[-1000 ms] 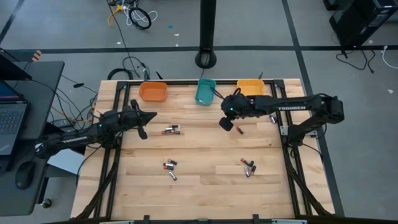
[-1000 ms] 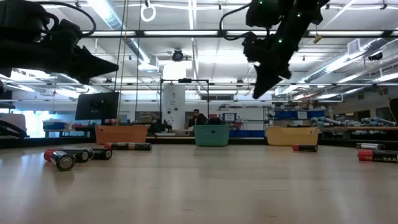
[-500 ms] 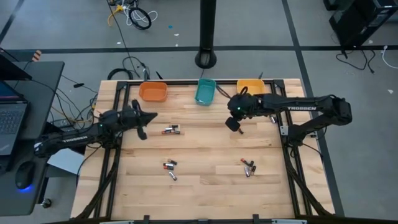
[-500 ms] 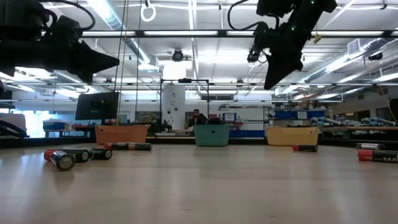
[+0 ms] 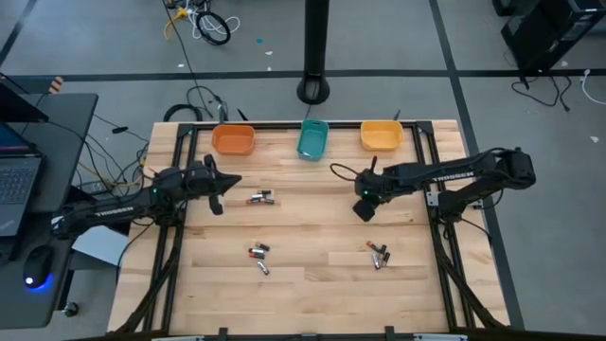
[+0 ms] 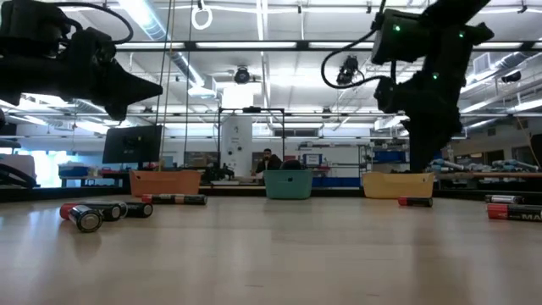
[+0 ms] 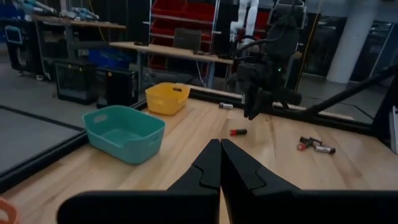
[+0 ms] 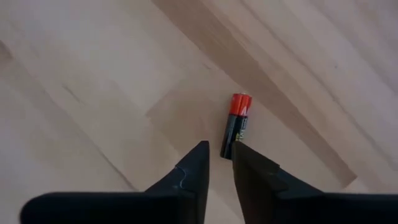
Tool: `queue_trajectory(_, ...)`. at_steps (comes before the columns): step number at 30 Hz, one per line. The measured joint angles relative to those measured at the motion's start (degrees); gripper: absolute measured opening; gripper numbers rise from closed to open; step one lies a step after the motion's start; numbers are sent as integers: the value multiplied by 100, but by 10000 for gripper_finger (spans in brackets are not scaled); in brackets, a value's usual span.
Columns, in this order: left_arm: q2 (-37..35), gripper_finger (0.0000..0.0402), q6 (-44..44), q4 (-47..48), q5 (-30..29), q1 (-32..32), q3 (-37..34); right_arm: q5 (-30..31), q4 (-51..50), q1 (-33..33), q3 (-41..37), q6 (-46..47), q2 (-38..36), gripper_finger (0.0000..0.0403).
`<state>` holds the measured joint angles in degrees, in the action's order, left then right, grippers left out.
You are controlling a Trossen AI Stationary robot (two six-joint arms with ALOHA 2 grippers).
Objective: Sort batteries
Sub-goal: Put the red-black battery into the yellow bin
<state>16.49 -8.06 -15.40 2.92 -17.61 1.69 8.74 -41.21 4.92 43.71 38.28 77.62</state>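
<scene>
Reaching in from the bench's right side, the right arm lies stretched low across the wood, its wrist bent so that the right pincer points down at the planks. In the right wrist view the two dark, tapered fingers stand a narrow gap apart, clamped on nothing. A single black cell with an orange-red end lies flat on the bench just beyond the fingertips, its black end close to the gap.

The left arm waits over the bench's left part, raised above the surface; the left pincer has its fingers pressed together, meeting in one seam in the left wrist view.

Batteries, all small smooth cylinders lying on their sides:
- A cluster of about three just beyond the left pincer's tip, towards the bench centre.
- A cluster of about three nearer the front edge than the left pincer.
- A cluster of about three nearer the front edge than the right pincer; exact counts cannot be told.

Three open plastic bins with rounded corners stand in a row along the far edge: one orange bin, one teal bin and one yellow bin, the yellow one nearest the right pincer. The bench is pale planked wood in a black metal frame.
</scene>
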Motion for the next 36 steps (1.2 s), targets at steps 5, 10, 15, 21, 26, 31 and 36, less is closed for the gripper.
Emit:
queue_trajectory(5,150,11,-7,33,3,0,0,52,416,-162,-315,227,-1,122)
queue_trajectory(10,286,11,-39,31,20,0,0,407,703,-108,-619,230,-2,153)
queue_trajectory(15,396,11,-142,31,22,0,0,336,1489,10,-1135,228,-2,161)
queue_trajectory(21,422,11,-172,16,22,0,0,324,2177,130,-1606,395,-28,141)
queue_trajectory(26,422,11,-137,-12,15,0,0,321,2253,222,-1677,234,-31,78)
queue_trajectory(31,422,11,-134,-19,-232,0,0,167,2057,361,-1408,-156,9,59)
queue_trajectory(36,422,11,-287,-188,-470,0,0,309,1219,909,-404,-604,3,59)
